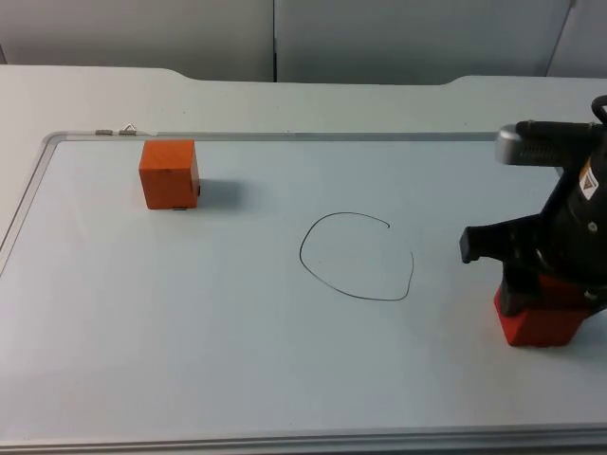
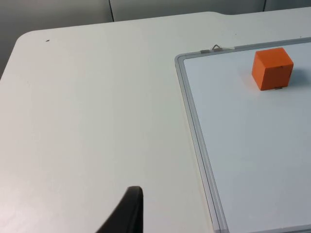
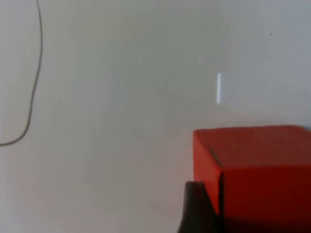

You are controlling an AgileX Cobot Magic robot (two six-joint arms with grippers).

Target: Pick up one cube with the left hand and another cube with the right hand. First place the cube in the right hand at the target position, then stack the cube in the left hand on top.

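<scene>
An orange cube [image 1: 169,172] stands at the far left of the whiteboard, seen also as the orange cube [image 2: 272,68] in the left wrist view. My left gripper [image 2: 141,225] waits over the bare table to the left of the board, well away from that cube. A red cube [image 1: 541,320] rests on the board at the right. My right gripper [image 1: 542,301] is down over it and shut on it, one finger [image 3: 198,208] pressed against the red cube [image 3: 257,165]. A hand-drawn black ring [image 1: 357,256] marks the board's middle, with nothing inside it.
The whiteboard's metal frame [image 1: 285,136] runs along the far side, with a small clip [image 1: 126,130] near the orange cube. Its left rail [image 2: 194,141] separates the board from the white table. A grey partition wall closes off the back.
</scene>
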